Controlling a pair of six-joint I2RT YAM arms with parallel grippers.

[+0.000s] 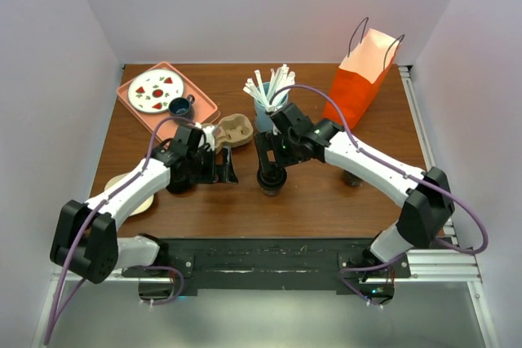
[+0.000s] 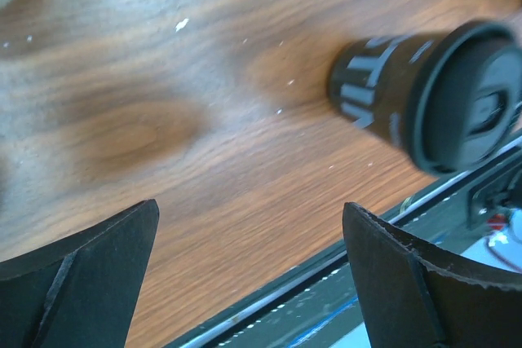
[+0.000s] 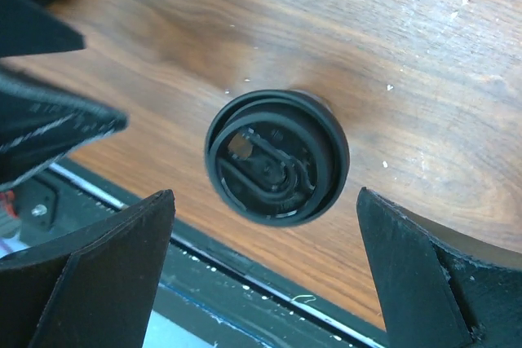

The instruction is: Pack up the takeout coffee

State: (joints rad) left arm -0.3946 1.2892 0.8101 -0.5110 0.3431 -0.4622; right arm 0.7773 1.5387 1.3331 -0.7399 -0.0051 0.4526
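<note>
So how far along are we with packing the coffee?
Done: the lidded black coffee cup stands on the table. In hand: nothing; the left gripper and right gripper are both open, the right one above the cup. Left: the cup is not yet in the cardboard cup carrier, which looks empty, nor in the orange paper bag.

Brown wood-grain desk (image 1: 326, 201).
Far left: pink rectangular plastic tray (image 1: 202, 105).
Far middle: brown moulded cardboard cup carrier (image 1: 235, 129); just right of it, blue cup of white straws (image 1: 263, 113).
Far right: orange paper bag (image 1: 359, 87), upright.
Near middle: black lidded coffee cup (image 1: 272, 178), upright.
Near left: pale tan round disc (image 1: 140, 203), partly hidden.
</note>
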